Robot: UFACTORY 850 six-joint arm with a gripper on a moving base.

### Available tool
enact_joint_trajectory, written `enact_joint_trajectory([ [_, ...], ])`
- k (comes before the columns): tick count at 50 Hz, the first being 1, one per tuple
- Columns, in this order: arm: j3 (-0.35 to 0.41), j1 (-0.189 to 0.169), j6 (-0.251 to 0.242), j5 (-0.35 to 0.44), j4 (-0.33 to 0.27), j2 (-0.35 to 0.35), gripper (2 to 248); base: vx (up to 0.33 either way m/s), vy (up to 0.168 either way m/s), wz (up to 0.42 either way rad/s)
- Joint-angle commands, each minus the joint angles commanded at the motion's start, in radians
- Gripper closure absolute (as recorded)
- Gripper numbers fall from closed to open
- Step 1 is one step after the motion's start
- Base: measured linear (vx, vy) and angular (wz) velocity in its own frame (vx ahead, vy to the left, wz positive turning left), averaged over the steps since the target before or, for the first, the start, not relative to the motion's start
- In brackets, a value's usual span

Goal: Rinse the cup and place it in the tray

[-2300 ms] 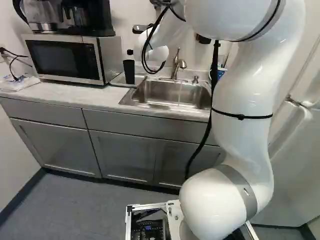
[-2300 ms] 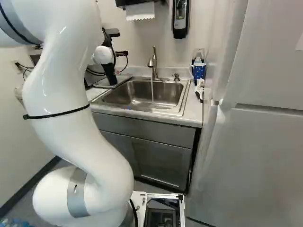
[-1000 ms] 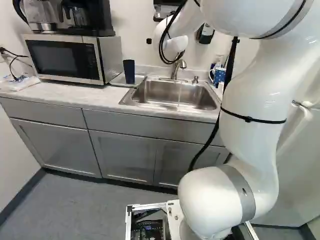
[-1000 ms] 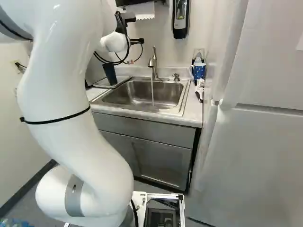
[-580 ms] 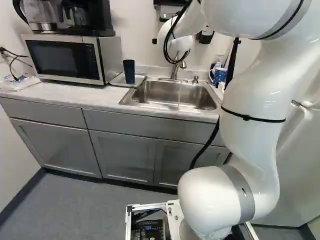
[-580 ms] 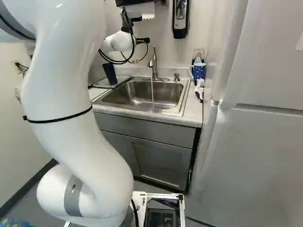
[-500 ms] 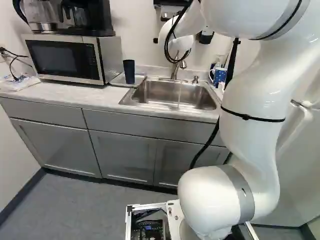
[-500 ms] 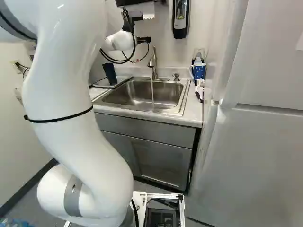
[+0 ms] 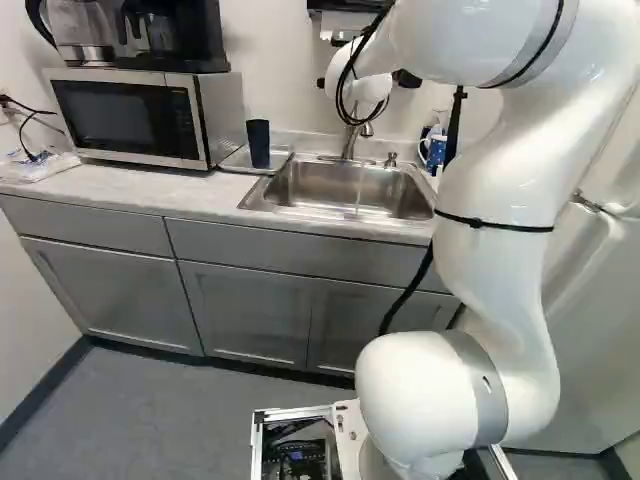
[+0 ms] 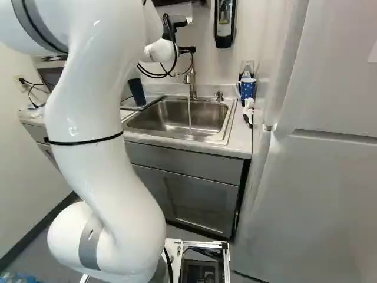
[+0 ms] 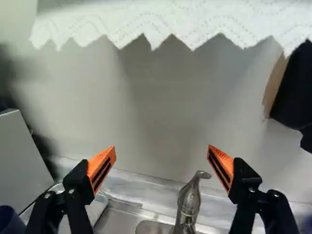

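Observation:
The gripper (image 10: 187,50) shows in the right base view as a dark part beside the white wrist, up at the faucet (image 10: 190,79). In the wrist view the gripper (image 11: 162,148) stands wide open, nothing held. The faucet handle (image 11: 189,197) rises between and beneath its orange-padded fingers, not gripped. Dark blue and upright, the cup (image 9: 258,143) stands on the clear tray (image 9: 238,162) left of the sink (image 9: 345,190); its rim side (image 11: 9,219) shows beyond one finger in the wrist view. A thin stream of water (image 10: 189,112) runs into the sink.
A microwave (image 9: 130,115) with a coffee maker on it stands left of the tray. Paper towel (image 11: 161,22) hangs ahead of the gripper. A blue mug (image 10: 247,88) stands right of the sink, near the fridge (image 10: 318,177). A soap dispenser (image 10: 225,23) hangs on the wall.
The wrist has moved from beside the cup, up and rightward to the faucet. The cup has stayed on the tray; its top, covered earlier by a dark part, now shows. The base has not moved.

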Motion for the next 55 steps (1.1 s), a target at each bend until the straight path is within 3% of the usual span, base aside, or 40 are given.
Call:
enact_joint_trajectory([
  [11, -0.059, 0.004, 0.0, -0.019, 0.0, -0.05, 3, 0.0, 0.0, 0.0],
  [55, -0.04, 0.018, 0.0, -0.091, 0.0, -0.034, 3, 0.0, 0.0, 0.0],
])
